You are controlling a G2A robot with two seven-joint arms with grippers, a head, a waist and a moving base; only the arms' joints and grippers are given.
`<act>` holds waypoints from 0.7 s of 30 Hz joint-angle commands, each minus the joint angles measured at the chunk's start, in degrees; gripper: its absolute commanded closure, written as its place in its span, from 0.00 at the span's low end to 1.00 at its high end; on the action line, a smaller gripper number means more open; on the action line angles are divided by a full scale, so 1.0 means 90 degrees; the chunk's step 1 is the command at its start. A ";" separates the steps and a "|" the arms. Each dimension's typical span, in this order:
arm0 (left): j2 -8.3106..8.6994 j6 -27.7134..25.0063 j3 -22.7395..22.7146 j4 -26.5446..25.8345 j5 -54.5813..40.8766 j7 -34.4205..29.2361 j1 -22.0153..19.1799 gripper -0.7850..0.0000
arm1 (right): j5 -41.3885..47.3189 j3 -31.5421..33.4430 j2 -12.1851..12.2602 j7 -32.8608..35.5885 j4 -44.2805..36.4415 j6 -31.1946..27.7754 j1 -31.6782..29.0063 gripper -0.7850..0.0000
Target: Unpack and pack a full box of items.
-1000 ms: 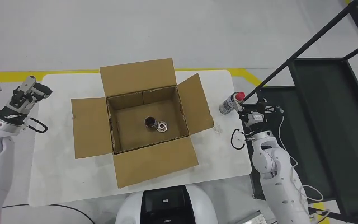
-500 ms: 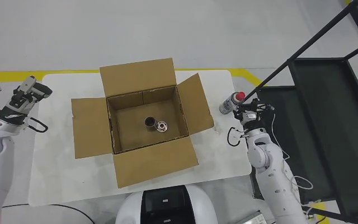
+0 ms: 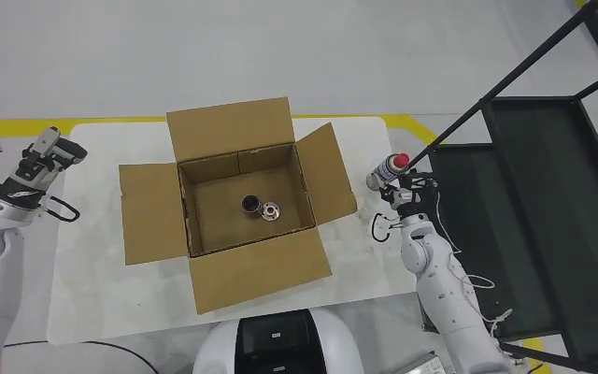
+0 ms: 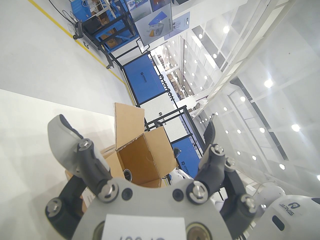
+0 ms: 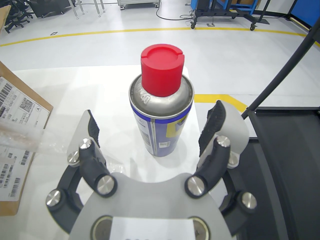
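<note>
An open cardboard box [image 3: 245, 201] stands mid-table, flaps spread, with a dark metal cylinder [image 3: 251, 204] and a round metal part [image 3: 269, 211] on its floor. A spray can [image 5: 161, 112] with a red cap [image 5: 161, 69] stands upright near the table's right edge [image 3: 381, 174]. My right gripper [image 5: 155, 126] is open, its fingers still just short of the can, which stands ahead of them. It sits just beside the can in the top view [image 3: 400, 193]. My left gripper [image 4: 136, 136] is open and empty, raised off the table's left edge [image 3: 42, 154], with the box [image 4: 142, 153] beyond it.
A black metal rack [image 3: 523, 178] stands right of the table, close to my right arm. A box flap [image 5: 15, 116] with printed labels and clear plastic wrap [image 5: 27, 138] lie beside the can. The white table [image 3: 93, 280] has bare surface left of the box.
My right arm has moved in toward the spray can, bringing its open fingers close to it. The left arm and the box contents have not moved.
</note>
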 commanded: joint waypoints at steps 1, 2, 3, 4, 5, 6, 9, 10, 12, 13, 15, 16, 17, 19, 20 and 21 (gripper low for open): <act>0.0000 0.0000 0.0000 0.0000 0.0000 0.0000 0.0000 0.00 | 0.0115 -0.0060 -0.0016 0.0024 0.0291 -0.0130 0.0181 0.00; 0.0000 0.0000 0.0000 0.0000 0.0000 0.0000 0.0000 0.00 | 0.0182 -0.0095 -0.0026 0.0032 0.0489 -0.0222 0.0327 0.00; 0.0000 0.0000 0.0000 0.0000 0.0000 0.0000 0.0000 0.00 | 0.0182 -0.0122 -0.0031 0.0011 0.0627 -0.0241 0.0434 0.00; 0.0000 0.0000 0.0000 0.0000 0.0000 0.0000 0.0000 0.00 | 0.0181 -0.0145 -0.0037 -0.0007 0.0716 -0.0255 0.0502 0.00; 0.0000 0.0000 0.0000 0.0000 0.0000 0.0000 0.0000 0.00 | 0.0166 -0.0189 -0.0045 -0.0045 0.0882 -0.0273 0.0628 0.00; 0.0000 0.0000 0.0000 0.0000 0.0000 0.0000 0.0000 0.00 | 0.0143 -0.0217 -0.0051 -0.0066 0.1005 -0.0264 0.0718 0.00; 0.0000 0.0000 0.0000 0.0000 0.0000 0.0000 0.0000 0.00 | 0.0119 -0.0291 -0.0068 -0.0139 0.1365 -0.0254 0.0944 0.00; 0.0000 0.0000 0.0000 0.0000 0.0000 0.0000 0.0000 0.00 | 0.0119 -0.0305 -0.0073 -0.0147 0.1450 -0.0248 0.0997 0.00; 0.0000 0.0000 0.0000 0.0000 0.0000 0.0000 0.0000 0.00 | 0.0145 -0.0352 -0.0088 -0.0203 0.1713 -0.0279 0.1160 0.00; 0.0000 0.0000 0.0000 0.0000 0.0000 0.0000 0.0000 0.00 | 0.0153 -0.0362 -0.0092 -0.0231 0.1775 -0.0287 0.1197 0.10; 0.0000 0.0000 0.0000 0.0000 0.0000 0.0000 0.0000 0.00 | 0.0156 -0.0409 -0.0104 -0.0319 0.1950 -0.0329 0.1292 0.64; 0.0000 0.0000 0.0000 0.0000 0.0000 0.0000 0.0000 0.00 | 0.0151 -0.0424 -0.0108 -0.0351 0.1986 -0.0335 0.1310 0.97; 0.0000 0.0000 0.0000 0.0000 0.0000 0.0000 0.0000 0.00 | 0.0143 -0.0449 -0.0114 -0.0411 0.2048 -0.0342 0.1340 1.00; 0.0000 0.0000 0.0000 0.0000 0.0000 0.0000 0.0000 0.00 | 0.0144 -0.0477 -0.0121 -0.0504 0.2122 -0.0366 0.1369 1.00; 0.0000 0.0000 0.0000 0.0000 0.0000 0.0000 0.0000 0.00 | 0.0136 -0.0491 -0.0124 -0.0547 0.2148 -0.0371 0.1376 1.00; 0.0000 0.0000 0.0000 0.0000 0.0000 0.0000 0.0000 0.00 | 0.0128 -0.0500 -0.0125 -0.0579 0.2156 -0.0375 0.1380 1.00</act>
